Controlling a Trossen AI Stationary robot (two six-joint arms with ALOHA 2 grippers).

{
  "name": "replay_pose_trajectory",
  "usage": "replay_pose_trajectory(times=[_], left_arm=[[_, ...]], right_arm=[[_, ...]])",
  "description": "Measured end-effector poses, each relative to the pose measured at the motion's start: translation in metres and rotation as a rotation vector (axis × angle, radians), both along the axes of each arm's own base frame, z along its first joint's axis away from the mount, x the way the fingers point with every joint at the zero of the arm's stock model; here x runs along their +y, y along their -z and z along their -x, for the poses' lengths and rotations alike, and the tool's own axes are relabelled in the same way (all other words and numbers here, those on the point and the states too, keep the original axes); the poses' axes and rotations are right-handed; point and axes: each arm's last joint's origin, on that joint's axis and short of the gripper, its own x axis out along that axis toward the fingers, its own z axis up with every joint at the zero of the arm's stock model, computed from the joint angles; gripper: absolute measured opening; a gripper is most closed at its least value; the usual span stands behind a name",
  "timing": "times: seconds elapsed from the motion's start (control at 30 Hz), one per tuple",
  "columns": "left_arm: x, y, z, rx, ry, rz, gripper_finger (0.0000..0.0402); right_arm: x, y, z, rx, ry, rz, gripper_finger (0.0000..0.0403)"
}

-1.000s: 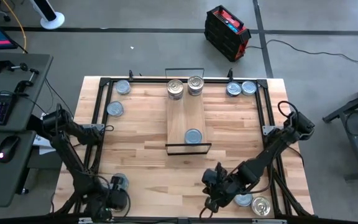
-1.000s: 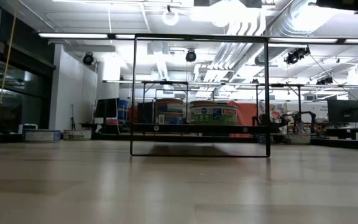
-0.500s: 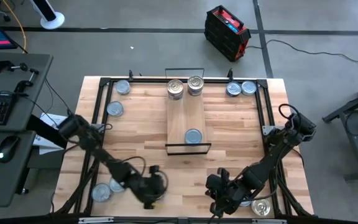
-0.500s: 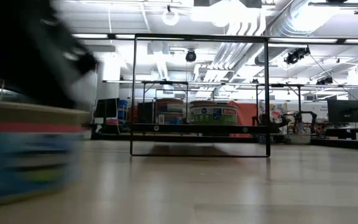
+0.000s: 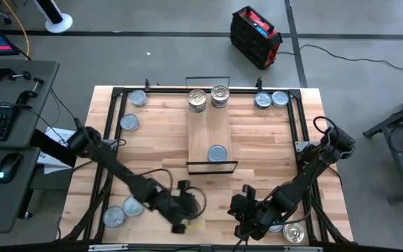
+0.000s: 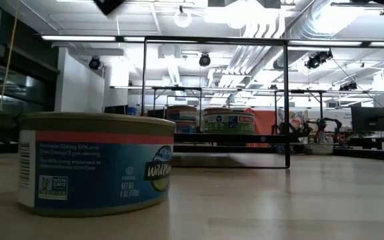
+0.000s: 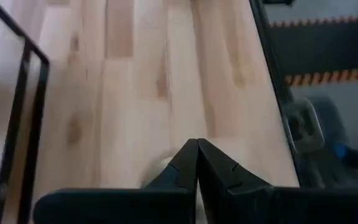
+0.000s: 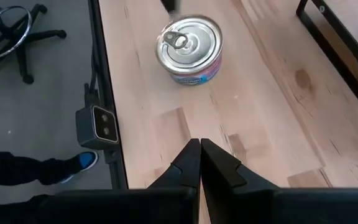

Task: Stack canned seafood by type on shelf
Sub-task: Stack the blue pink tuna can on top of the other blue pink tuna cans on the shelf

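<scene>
- The high view looks straight down on the whole table (image 5: 156, 140) from well above.
- The low view sits at tabletop height and faces level toward the far side; a tin (image 6: 95, 162) stands very close to it.
- Both views share the shelf (image 5: 209, 129).
- Each wrist view looks past its own fingers at the wood nearby; the left one is probably nearer.
</scene>
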Motion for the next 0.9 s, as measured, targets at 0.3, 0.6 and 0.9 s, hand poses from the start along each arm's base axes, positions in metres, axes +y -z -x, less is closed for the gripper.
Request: replay_pose_trajectory(times=[0.3, 0.6, 0.9], left_arm=[[-0.029, 0.055, 0.065, 0.061, -0.070, 0.094, 0.0000], [-0.013, 0.060, 0.059, 0.037, -0.130, -0.001, 0.0000], [0.002, 0.066, 0.049, 0.078, -0.074, -0.025, 0.0000]], right_arm=[[-0.010, 0.039, -0.056, -0.001, -0.066, -0.116, 0.0000], [-0.025, 0.095, -0.082, 0.097, 0.015, -0.076, 0.0000], [-0.025, 0.097, -0.083, 0.095, 0.033, -0.090, 0.0000]])
